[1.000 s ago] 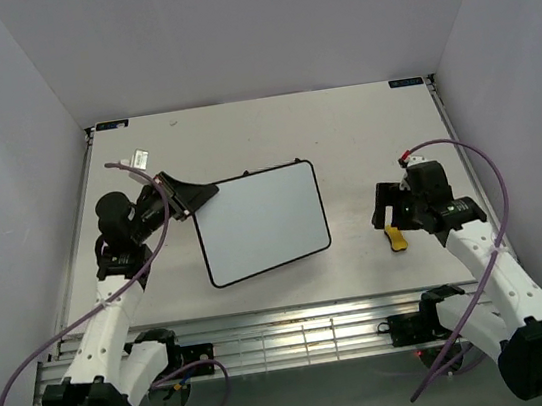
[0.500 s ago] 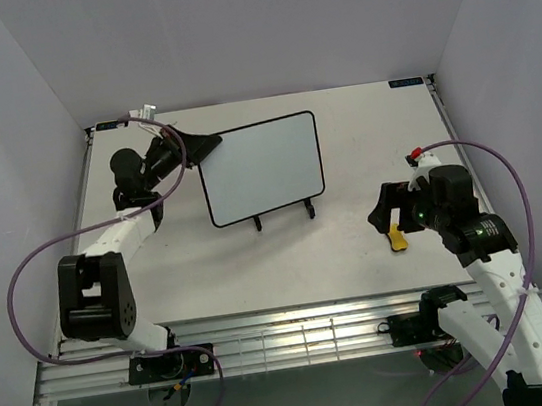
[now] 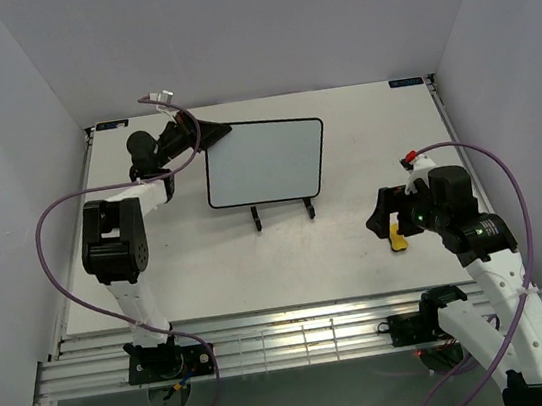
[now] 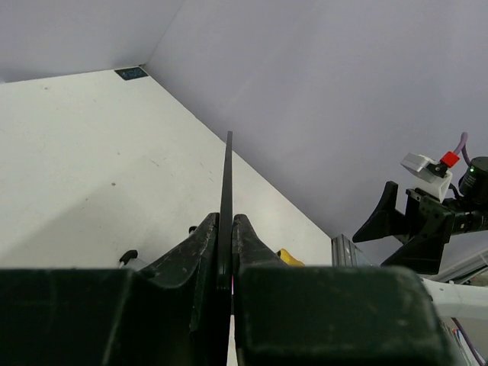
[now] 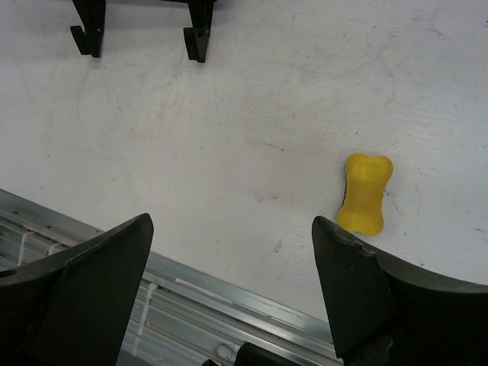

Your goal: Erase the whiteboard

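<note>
From above, the whiteboard (image 3: 265, 163) is held up over its black stand (image 3: 258, 221) mid-table, with the left gripper (image 3: 209, 137) pinching its upper left corner. The right gripper (image 3: 386, 215) hangs spread just beside the yellow eraser (image 3: 397, 238).

Left wrist: 2 fingers (image 4: 200, 248) clamp the whiteboard, seen edge-on.

Right wrist: the yellow eraser lies to the right of the gap between the parted fingers (image 5: 358, 290), beyond the right one's tip. Its long axis points away, so once around it they'd close across its width.
</note>
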Action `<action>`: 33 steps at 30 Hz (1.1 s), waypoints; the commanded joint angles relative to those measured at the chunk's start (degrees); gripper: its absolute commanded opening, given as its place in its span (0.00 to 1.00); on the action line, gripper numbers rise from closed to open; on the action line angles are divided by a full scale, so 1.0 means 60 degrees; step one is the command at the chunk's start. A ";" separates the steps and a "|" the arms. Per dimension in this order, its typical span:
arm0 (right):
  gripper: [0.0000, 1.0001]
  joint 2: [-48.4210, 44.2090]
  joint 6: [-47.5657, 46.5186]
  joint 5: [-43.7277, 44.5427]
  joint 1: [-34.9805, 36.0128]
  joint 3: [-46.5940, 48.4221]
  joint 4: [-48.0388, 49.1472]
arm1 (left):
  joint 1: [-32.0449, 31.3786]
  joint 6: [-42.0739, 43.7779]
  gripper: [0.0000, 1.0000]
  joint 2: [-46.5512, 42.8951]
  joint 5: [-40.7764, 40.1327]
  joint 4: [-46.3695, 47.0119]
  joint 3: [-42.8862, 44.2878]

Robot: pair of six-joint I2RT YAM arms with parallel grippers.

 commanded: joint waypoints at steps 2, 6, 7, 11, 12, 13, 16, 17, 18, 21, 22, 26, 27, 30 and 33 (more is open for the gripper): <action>0.90 0.0011 -0.0293 -0.0098 -0.0054 0.0155 0.0005 | -0.0054 -0.0856 0.00 0.0000 0.0034 0.1436 0.0257; 0.90 0.0215 -0.0279 -0.0200 -0.0040 0.0228 0.0064 | -0.0172 -0.0857 0.00 0.0088 -0.0069 0.1627 0.0081; 0.90 0.0216 -0.0293 -0.0214 -0.0025 0.0272 0.0064 | -0.0186 -0.0857 0.00 0.0118 -0.0113 0.1627 0.0066; 0.90 0.0186 -0.0293 -0.0302 -0.0040 0.0360 0.0049 | -0.0216 -0.0857 0.00 0.0410 -0.0201 0.1773 0.0139; 0.90 0.0172 -0.0337 -0.0288 -0.0040 0.0360 0.0006 | -0.0216 -0.0871 0.00 0.0483 -0.0143 0.1832 0.0154; 0.90 0.0157 -0.0366 -0.0288 -0.0040 0.0360 -0.0009 | -0.0216 -0.0973 0.00 0.0542 -0.0142 0.2297 0.0125; 0.90 0.0142 -0.0440 -0.0215 -0.0040 0.0345 -0.0053 | -0.0230 -0.1120 0.00 0.0864 0.0047 0.2550 0.0315; 0.90 0.0157 -0.0440 -0.0244 -0.0025 0.0374 -0.0053 | -0.0216 -0.1120 0.00 0.0952 0.0092 0.2565 0.0344; 0.90 0.0157 -0.0454 -0.0287 -0.0025 0.0404 -0.0068 | -0.0216 -0.1135 0.00 0.1098 0.0107 0.2724 0.0388; 0.90 0.0143 -0.0498 -0.0332 -0.0040 0.0419 -0.0039 | -0.0260 -0.1165 0.00 0.1377 0.0326 0.2902 0.0622; 0.90 0.0157 -0.0484 -0.0317 -0.0040 0.0404 -0.0039 | -0.0260 -0.1121 0.00 0.1508 0.0384 0.2902 0.0666; 0.90 0.0113 -0.0513 -0.0346 -0.0039 0.0331 0.0005 | -0.0318 -0.0506 0.00 0.1597 0.0429 0.2609 0.0653; 0.90 0.0128 -0.0528 -0.0346 -0.0040 0.0316 0.0020 | -0.0333 -0.0476 0.00 0.1612 0.0385 0.2710 0.0594; 0.90 0.0113 -0.0528 -0.0361 -0.0039 0.0316 0.0034 | -0.0333 -0.0476 0.00 0.1743 0.0414 0.3367 0.0477; 0.90 0.0099 -0.0542 -0.0405 -0.0025 0.0331 0.0020 | -0.0304 -0.0272 0.00 0.1904 0.0516 0.3342 0.0535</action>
